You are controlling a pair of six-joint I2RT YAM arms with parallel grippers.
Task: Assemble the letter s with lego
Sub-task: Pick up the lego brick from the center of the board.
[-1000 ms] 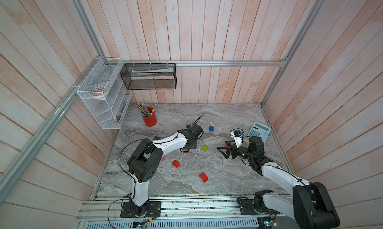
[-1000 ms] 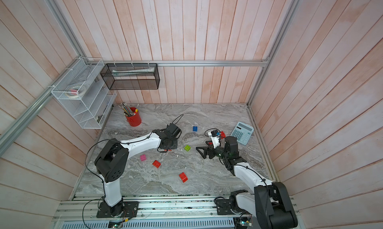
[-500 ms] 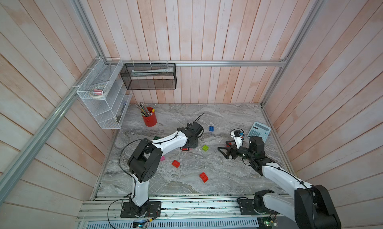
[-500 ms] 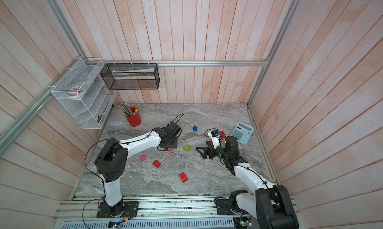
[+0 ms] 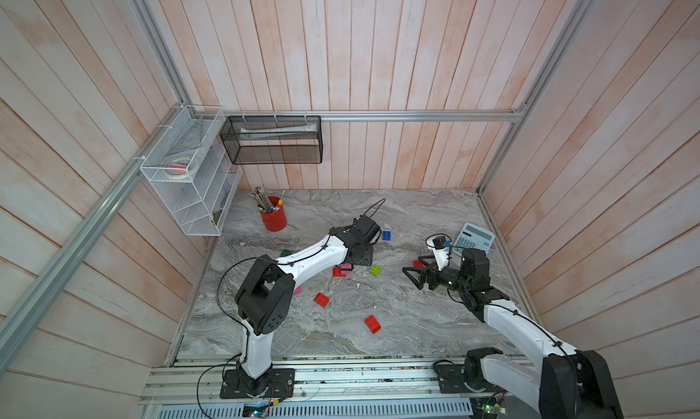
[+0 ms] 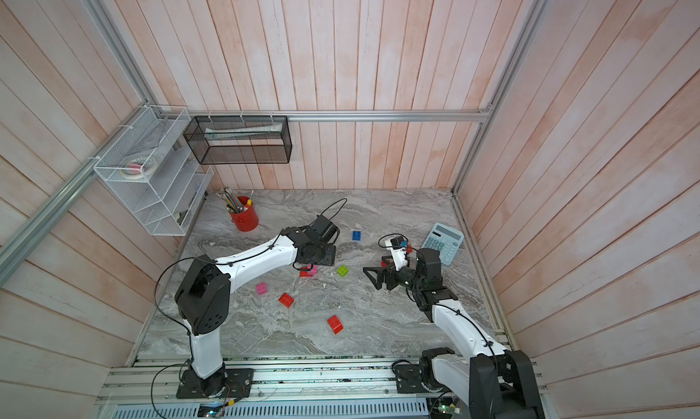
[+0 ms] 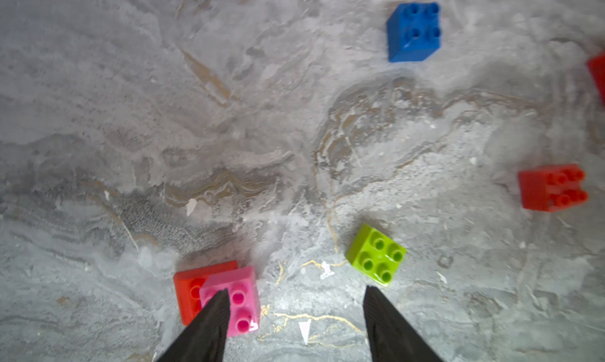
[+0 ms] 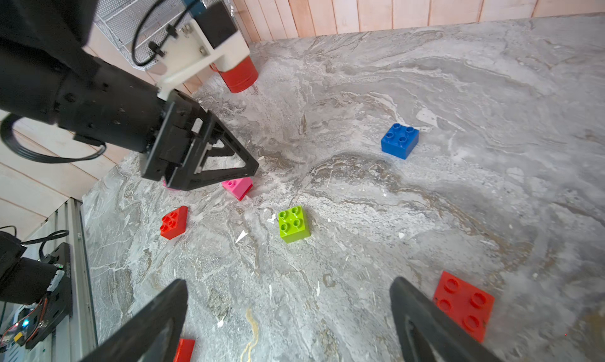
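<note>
Two joined: pink brick sits offset on red brick, beneath one finger of left gripper.
Loose: lime brick near; blue brick, spare reds well apart on table.
Left gripper: jaws spread, gripping nothing.
Right gripper: jaws wide, empty.
Remaining: judged nearly the whole S; only a first pair stands.

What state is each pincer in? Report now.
Left pincer: open, holding nothing.
Right pincer: open, holding nothing.

Left pincer ajar, right pincer agape.
</note>
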